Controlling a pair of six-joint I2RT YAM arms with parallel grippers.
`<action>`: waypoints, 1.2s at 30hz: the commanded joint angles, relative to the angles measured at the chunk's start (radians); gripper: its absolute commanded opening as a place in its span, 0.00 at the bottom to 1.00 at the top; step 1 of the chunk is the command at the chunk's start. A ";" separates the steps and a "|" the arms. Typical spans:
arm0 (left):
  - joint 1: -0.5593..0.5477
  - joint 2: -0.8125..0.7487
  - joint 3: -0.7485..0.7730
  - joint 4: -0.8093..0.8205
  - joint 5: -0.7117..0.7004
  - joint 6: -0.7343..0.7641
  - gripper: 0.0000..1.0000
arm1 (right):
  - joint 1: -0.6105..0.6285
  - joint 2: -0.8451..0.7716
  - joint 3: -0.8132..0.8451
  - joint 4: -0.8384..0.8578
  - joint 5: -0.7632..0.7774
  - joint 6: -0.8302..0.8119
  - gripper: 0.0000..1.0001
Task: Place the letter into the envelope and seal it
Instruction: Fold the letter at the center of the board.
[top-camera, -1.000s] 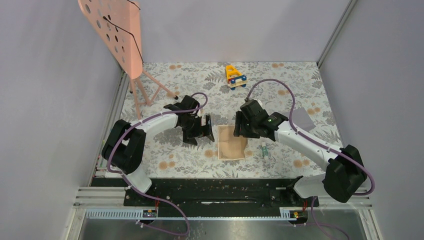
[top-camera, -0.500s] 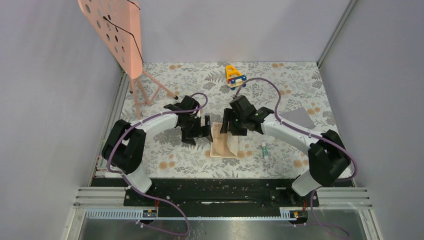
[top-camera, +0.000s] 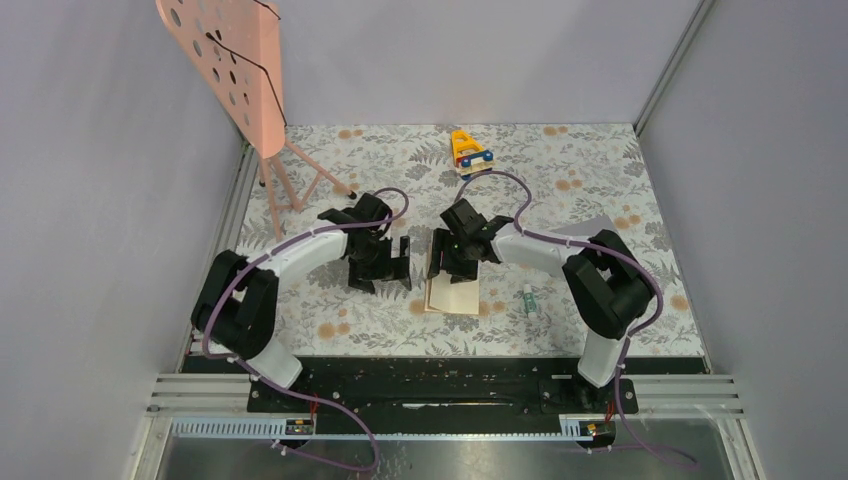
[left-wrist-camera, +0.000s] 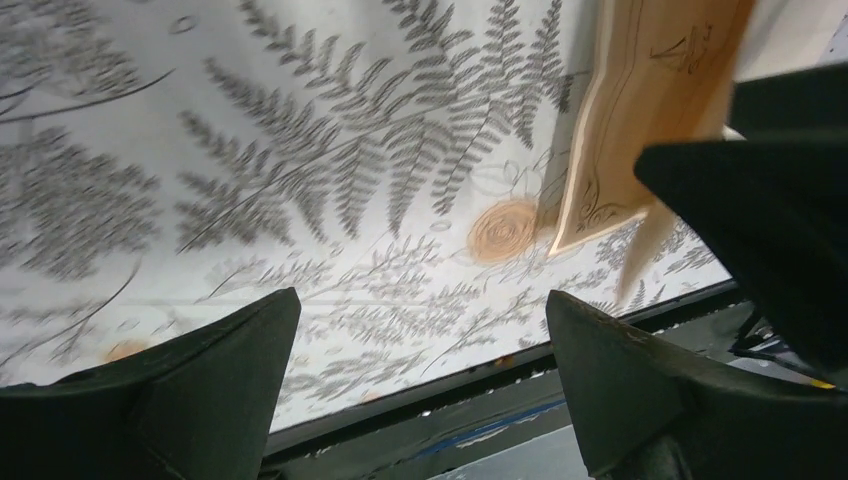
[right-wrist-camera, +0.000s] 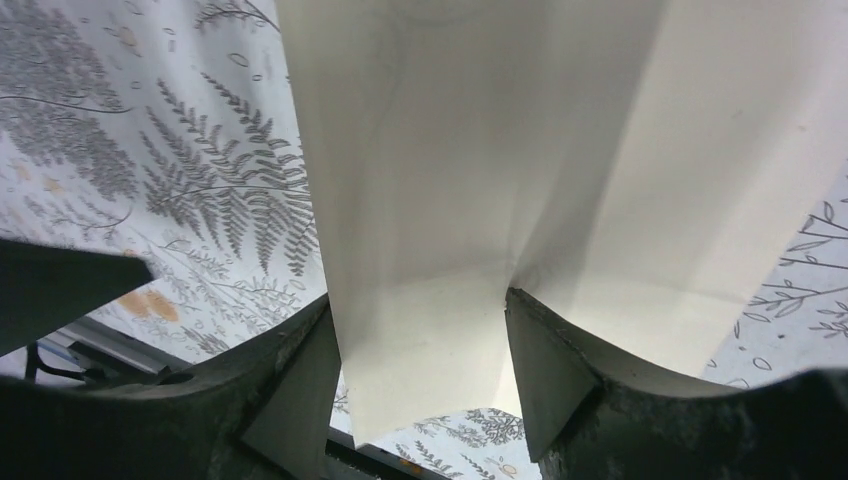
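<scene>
The tan creased letter (top-camera: 455, 297) lies at the table's middle, its right part lifted and folded over to the left. My right gripper (top-camera: 449, 263) stands over its far edge. In the right wrist view the pale sheet (right-wrist-camera: 470, 180) lies under the parted fingers of the right gripper (right-wrist-camera: 418, 296), not gripped. My left gripper (top-camera: 385, 264) is open and empty just left of the letter; its wrist view (left-wrist-camera: 420, 300) shows the letter's edge (left-wrist-camera: 640, 120) at upper right. The grey-lilac envelope (top-camera: 588, 228) lies far right, mostly hidden behind the right arm.
A yellow toy car (top-camera: 470, 152) sits at the back centre. A pink perforated stand (top-camera: 235, 70) stands at the back left. A small green-and-white tube (top-camera: 528, 298) lies right of the letter. The black rail (top-camera: 440, 375) runs along the near edge.
My right gripper has swung left across the letter, lifting and folding its right side over; the letter now looks narrower and sits further left. My left gripper has edged left.
</scene>
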 joint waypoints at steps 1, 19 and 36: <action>0.016 -0.141 0.015 -0.114 -0.115 0.078 0.98 | 0.008 0.030 0.030 0.024 -0.026 0.014 0.67; 0.014 -0.149 0.162 -0.073 -0.023 0.045 0.97 | 0.006 -0.217 0.091 -0.128 -0.022 -0.104 0.82; -0.067 0.197 0.284 0.201 0.238 -0.083 0.97 | -0.228 -0.246 -0.275 0.045 -0.101 -0.013 0.71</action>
